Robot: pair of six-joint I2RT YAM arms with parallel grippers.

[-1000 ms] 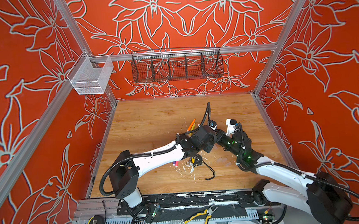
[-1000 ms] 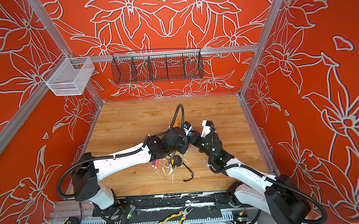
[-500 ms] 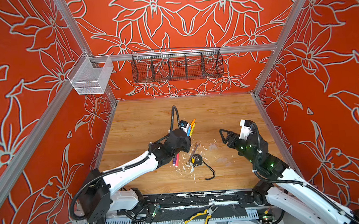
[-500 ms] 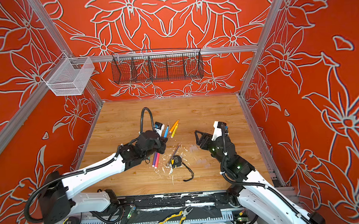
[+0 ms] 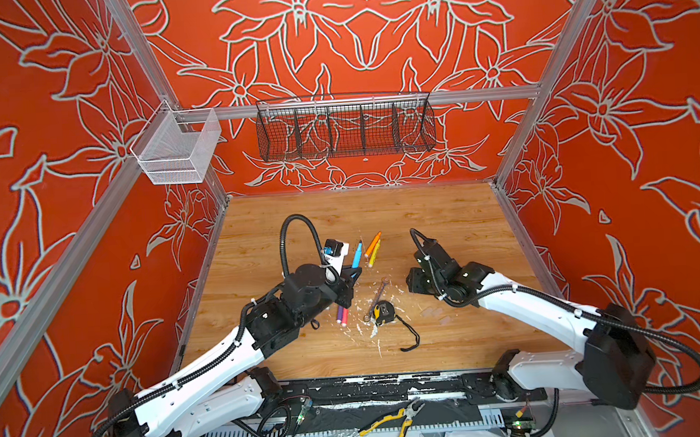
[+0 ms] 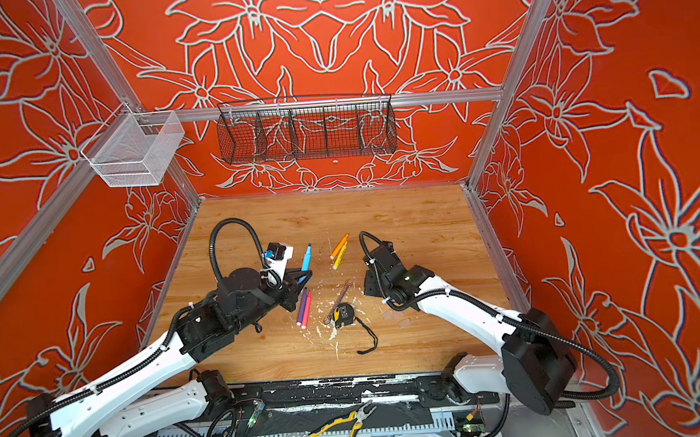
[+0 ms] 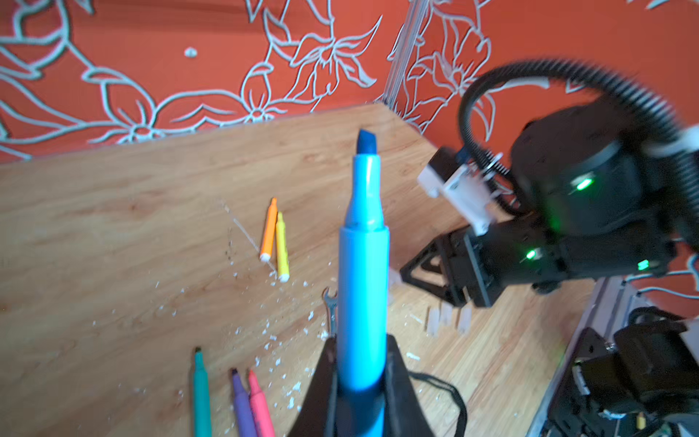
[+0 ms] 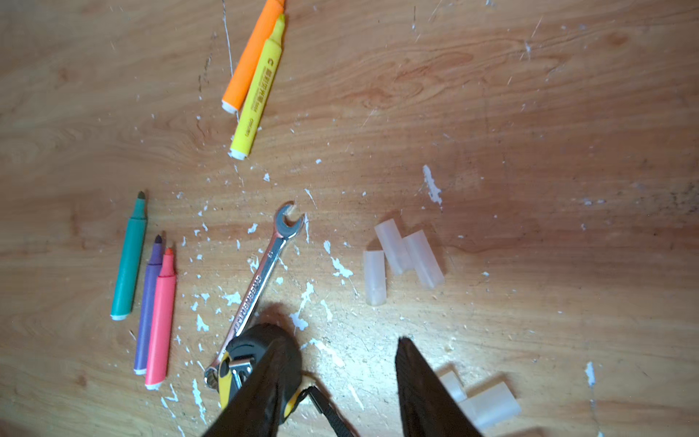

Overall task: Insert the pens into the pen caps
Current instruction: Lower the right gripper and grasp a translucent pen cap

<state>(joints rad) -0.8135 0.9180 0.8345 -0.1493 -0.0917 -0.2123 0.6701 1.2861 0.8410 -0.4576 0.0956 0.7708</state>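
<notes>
Left wrist view: the blue pen stands clamped tight in the left gripper, its tip bare. No pen is capped yet, so all six are left to do. The orange pen, yellow pen, green pen, purple pen and pink pen lie mid-bench. The pen caps (two loose clusters, probably six) lie nearer the front edge, below the right gripper, whose jaws are apart and empty. The black wire basket and white mesh basket on the walls seem empty.

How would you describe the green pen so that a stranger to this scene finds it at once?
On the wooden table, find the grey wrench. Beside it lie the pink pen, the purple pen, then the green pen. It is farthest from the wrench, slightly apart from that touching pair, and the only green one.
</notes>
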